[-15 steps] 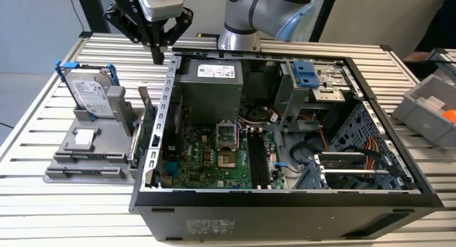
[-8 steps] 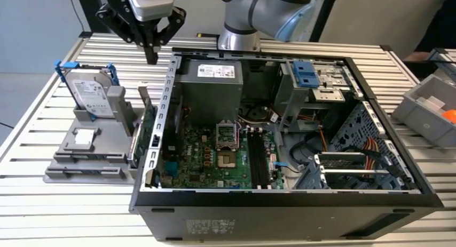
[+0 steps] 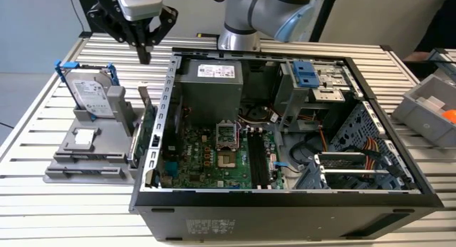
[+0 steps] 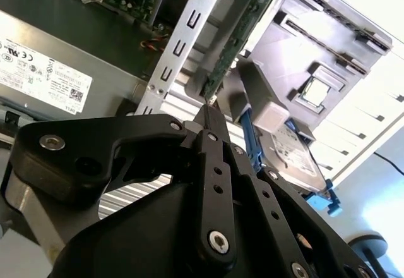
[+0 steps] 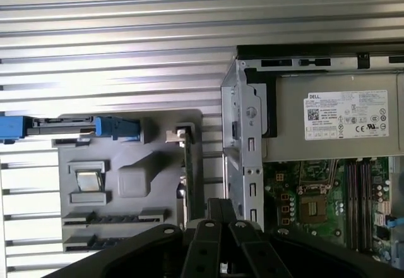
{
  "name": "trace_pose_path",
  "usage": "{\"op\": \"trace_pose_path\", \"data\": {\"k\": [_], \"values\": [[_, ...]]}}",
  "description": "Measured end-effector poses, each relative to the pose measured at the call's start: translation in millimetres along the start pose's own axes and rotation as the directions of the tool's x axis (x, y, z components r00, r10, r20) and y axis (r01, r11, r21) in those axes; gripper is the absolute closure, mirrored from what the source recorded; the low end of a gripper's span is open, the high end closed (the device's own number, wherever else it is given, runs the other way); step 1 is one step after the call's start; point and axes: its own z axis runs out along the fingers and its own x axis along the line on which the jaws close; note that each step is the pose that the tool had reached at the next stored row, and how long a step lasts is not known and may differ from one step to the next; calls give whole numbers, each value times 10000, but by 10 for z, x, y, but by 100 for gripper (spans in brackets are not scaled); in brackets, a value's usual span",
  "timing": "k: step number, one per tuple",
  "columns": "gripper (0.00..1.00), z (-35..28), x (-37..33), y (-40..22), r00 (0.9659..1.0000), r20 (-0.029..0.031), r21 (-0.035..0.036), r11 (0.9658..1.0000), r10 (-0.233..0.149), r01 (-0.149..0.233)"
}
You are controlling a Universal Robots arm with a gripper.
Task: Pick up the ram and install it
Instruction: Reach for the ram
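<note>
While the tool (image 3: 144,56) hangs pinched together, empty, expansion card (image 3: 147,121) beneath; case wall (image 3: 163,113) beside

Hard drive (image 3: 91,92) (upright) stands near computer case (image 3: 285,215).

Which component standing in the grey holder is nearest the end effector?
The green expansion card, on edge beside the computer case; the end effector hovers near its end, while the hard drive stands farther off.
</note>
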Motion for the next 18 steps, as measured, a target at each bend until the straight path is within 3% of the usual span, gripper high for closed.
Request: {"op": "trace_pose_path", "data": {"k": [18], "values": [[100, -4, 246, -18, 10000, -20, 2, 10000, 0, 0]]}}
